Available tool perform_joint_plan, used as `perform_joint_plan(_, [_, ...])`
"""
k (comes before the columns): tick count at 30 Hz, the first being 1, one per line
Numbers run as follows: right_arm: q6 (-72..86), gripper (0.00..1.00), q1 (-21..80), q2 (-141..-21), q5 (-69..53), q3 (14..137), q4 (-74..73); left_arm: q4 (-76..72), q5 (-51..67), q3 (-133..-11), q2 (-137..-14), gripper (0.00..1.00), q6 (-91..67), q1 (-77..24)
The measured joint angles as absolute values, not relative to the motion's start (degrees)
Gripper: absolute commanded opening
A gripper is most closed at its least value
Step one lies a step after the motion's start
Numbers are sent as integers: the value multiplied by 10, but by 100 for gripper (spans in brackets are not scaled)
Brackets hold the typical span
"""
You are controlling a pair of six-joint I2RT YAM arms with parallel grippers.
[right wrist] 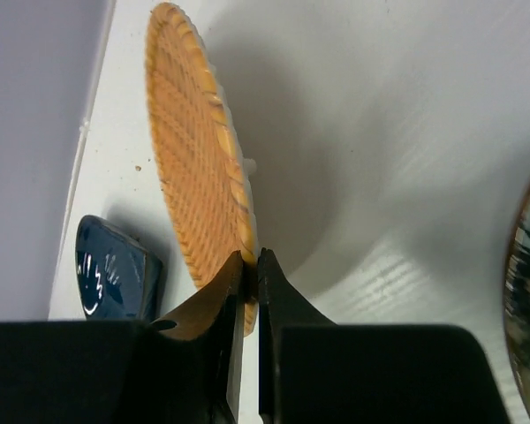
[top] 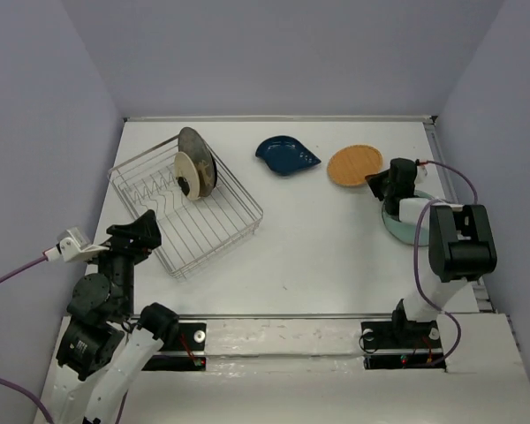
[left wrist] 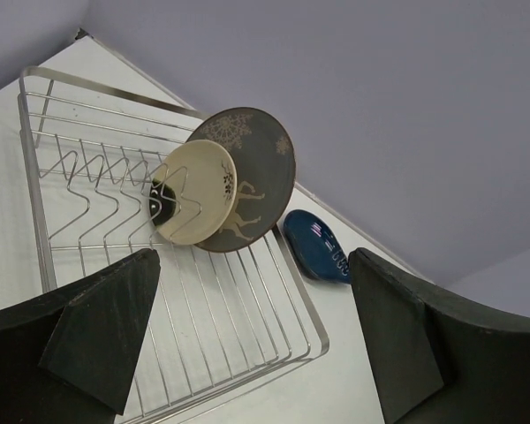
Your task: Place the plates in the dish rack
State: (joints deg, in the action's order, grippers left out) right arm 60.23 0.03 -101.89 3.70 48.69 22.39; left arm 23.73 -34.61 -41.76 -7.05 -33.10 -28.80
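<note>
White table point(top: 318, 256), dish rack point(top: 203, 227), lilac walls point(top: 291, 53)

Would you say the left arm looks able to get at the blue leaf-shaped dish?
Probably: the left pincer is open and empty, though the dish rack stands between it and the blue leaf-shaped dish.

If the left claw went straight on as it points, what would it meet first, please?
Probably the wire floor of the dish rack, short of the cream plate standing there; depth unclear.
</note>
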Motion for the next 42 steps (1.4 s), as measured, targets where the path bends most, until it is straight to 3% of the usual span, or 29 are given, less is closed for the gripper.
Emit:
perform_joint_plan(7, [505, 7, 28, -843, 128, 463, 148, 232, -334, -417, -71, 99, -325, -288])
perform_joint_plan(12, [397, 7, 153, -755, 225, 502, 128, 227, -329, -417, -77, 99, -321, -288])
perform_joint_plan(20, [246, 7, 363, -748, 316, 612, 137, 225, -325, -417, -81, 99, -319, -274])
perform_joint_plan(28, [123, 7, 532, -890, 365, 787, 174, 225, -331, -417, -81, 99, -320, -269])
perform_joint_plan(42, [-49, 7, 664, -1280, 432, 1215, 157, 234, -357, -417, -77, 99, -324, -265])
